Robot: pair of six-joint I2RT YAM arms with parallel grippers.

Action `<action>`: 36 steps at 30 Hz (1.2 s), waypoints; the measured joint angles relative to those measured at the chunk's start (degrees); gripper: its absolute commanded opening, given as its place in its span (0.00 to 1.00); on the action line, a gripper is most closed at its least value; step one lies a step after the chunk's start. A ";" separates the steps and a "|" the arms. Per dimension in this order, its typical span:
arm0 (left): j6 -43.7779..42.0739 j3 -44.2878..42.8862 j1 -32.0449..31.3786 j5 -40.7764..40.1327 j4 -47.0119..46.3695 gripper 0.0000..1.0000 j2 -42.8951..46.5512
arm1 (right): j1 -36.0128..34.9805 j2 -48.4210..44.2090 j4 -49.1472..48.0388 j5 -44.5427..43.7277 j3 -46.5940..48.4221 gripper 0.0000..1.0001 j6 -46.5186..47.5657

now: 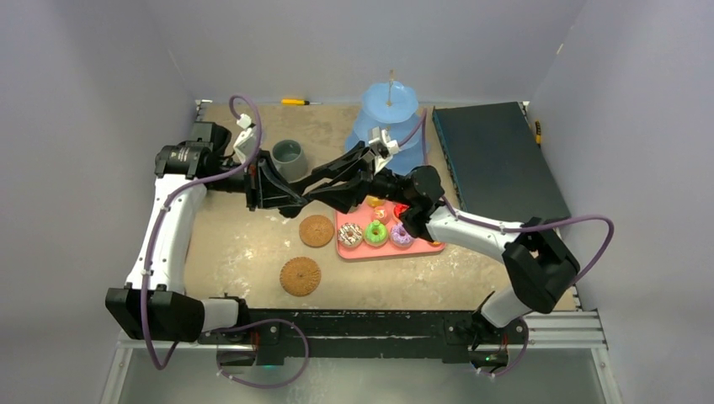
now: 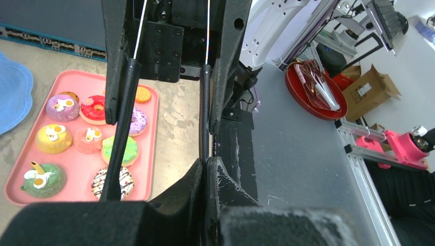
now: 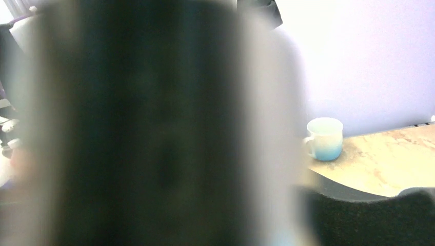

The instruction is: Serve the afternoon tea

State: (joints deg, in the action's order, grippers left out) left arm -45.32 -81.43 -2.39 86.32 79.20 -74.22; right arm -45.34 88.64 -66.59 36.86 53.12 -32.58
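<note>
Gripping black tongs (image 2: 120, 148) in closed left end effector (image 2: 206, 169), you are aiming at doughnuts (image 1: 375, 234); right end effector (image 1: 360, 172) state: partly open.

A pink tray (image 1: 383, 252) sits right of centre on the sandy table (image 1: 244, 244). Black tongs (image 2: 121, 128) hang above it, one arm crossing the tray, the other over bare table beside it. A dark slab (image 1: 497, 160) lies far right, and a yellow screwdriver (image 1: 296, 102) lies at the far edge. Off the table stand a red bowl (image 2: 302, 89) and a cardboard box (image 2: 367, 87).
</note>
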 measured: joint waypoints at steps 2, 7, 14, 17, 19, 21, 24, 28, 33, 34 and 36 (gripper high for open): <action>0.37 0.00 -0.02 -0.07 -0.94 0.00 0.35 | -0.07 -0.96 0.35 -0.59 -0.59 0.60 0.04; 1.46 0.85 -0.79 -0.22 -3.89 0.00 2.38 | -0.68 -4.94 -0.70 -3.41 -5.18 0.53 -0.37; 4.46 1.95 -1.09 -0.13 -8.11 0.00 3.85 | -1.09 -5.90 -1.99 -4.44 -6.56 0.52 -1.53; 5.77 1.95 -1.09 -0.13 -9.01 0.00 3.85 | -1.05 -5.97 -1.99 -4.44 -6.56 0.48 -1.75; 6.47 1.95 -1.11 -0.04 -9.75 0.10 3.85 | -1.05 -6.23 -1.81 -4.42 -6.56 0.46 -1.77; 6.93 1.97 -1.14 0.09 -10.49 0.27 3.87 | -1.05 -6.54 -1.49 -4.37 -6.56 0.44 -1.68; 7.37 1.97 -0.59 -0.59 -12.00 0.65 3.87 | -0.76 -7.48 -0.63 -4.35 -6.75 0.43 -1.18; 9.29 1.95 -0.42 -1.64 -13.57 0.88 4.17 | -0.15 -9.70 2.93 -5.55 -6.78 0.41 1.73; 16.31 2.05 -0.31 -6.12 -20.09 0.95 4.26 | -0.15 -14.29 10.60 -10.43 -6.78 0.42 8.92; 17.97 2.32 -0.31 -7.43 -22.01 0.96 4.42 | -0.20 -15.15 12.20 -11.54 -6.86 0.41 10.38; 20.15 3.17 -0.31 -10.12 -24.83 0.96 4.87 | -0.28 -17.25 15.13 -15.21 -8.00 0.41 13.79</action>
State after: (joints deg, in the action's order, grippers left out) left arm -25.17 -78.26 -2.70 76.20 54.37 -69.34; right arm -45.63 71.40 -51.46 21.65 45.12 -18.79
